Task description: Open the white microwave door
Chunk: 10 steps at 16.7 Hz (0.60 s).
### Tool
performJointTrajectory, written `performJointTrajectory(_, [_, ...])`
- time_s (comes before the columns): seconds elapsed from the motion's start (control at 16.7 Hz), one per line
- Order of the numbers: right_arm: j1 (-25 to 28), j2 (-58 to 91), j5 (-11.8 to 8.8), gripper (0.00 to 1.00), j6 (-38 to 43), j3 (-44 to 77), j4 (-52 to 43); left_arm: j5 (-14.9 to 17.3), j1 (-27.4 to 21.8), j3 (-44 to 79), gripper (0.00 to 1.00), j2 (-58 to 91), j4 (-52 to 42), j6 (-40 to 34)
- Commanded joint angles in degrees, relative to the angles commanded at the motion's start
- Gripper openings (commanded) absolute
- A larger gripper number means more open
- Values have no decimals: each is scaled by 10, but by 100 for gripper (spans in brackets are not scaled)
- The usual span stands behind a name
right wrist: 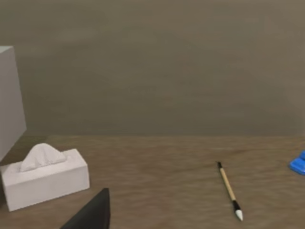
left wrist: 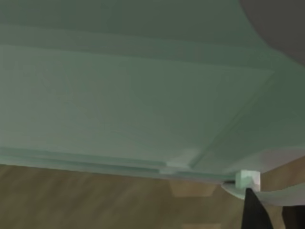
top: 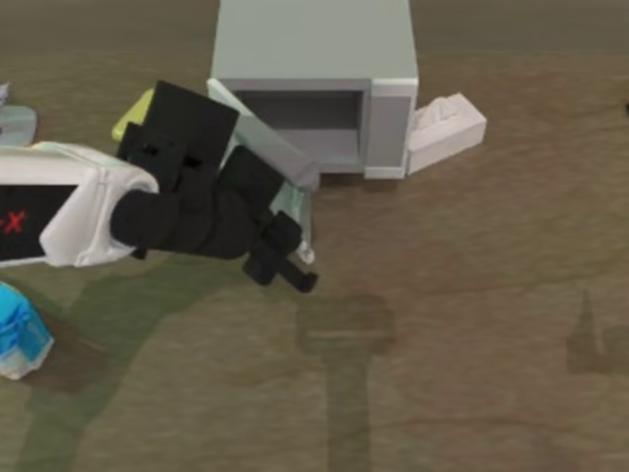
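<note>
The white microwave (top: 314, 59) sits at the back of the bench (top: 472, 324), a little left of centre, its cavity exposed. The microwave door (top: 280, 147) stands swung partway out, angling forward and to the right from its hinge at the oven's left front corner. The left gripper (top: 280, 258) hangs right at the door's free outer edge, the arm reaching in from the left side over the door. From where I stand I cannot tell whether its fingers are spread or clamped on the handle. In the left wrist view the door's window fills nearly everything. A white tissue box (top: 444, 130) lies just beside the oven's right side. The right gripper is out of sight from above.
</note>
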Motion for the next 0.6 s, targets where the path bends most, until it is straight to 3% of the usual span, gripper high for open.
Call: performJointTrajectory(0.6, [0, 0, 0, 100, 0, 0, 0, 9, 0, -3, 0, -1, -3, 5])
